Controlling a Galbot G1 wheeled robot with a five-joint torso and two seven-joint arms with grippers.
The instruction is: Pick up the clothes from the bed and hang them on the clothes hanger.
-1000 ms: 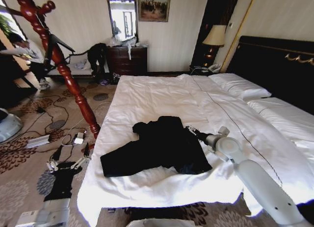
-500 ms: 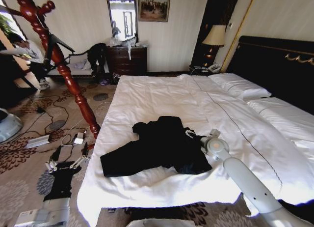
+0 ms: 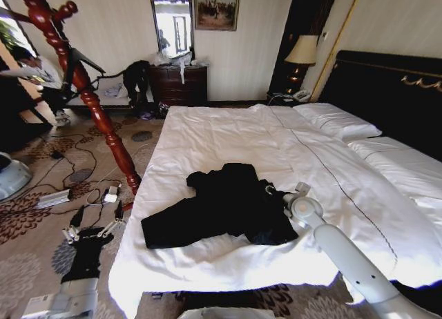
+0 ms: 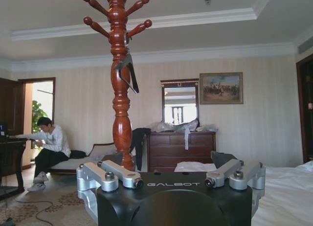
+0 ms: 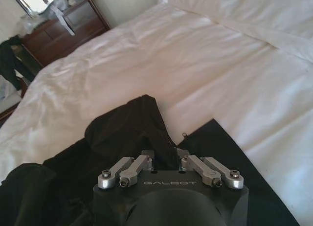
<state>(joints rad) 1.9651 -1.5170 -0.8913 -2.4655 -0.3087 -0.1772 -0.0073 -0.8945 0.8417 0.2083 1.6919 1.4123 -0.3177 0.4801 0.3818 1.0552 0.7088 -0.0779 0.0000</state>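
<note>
Lying spread on the near part of the bed, the black coat sits on the white sheet, one sleeve reaching toward the bed's left edge. The right pincer is down on the coat's right side, its fingers closing on a raised fold of the black cloth. The left pincer hangs low beside the bed, fingers released, facing the reddish-brown coat stand on the carpet.
</note>
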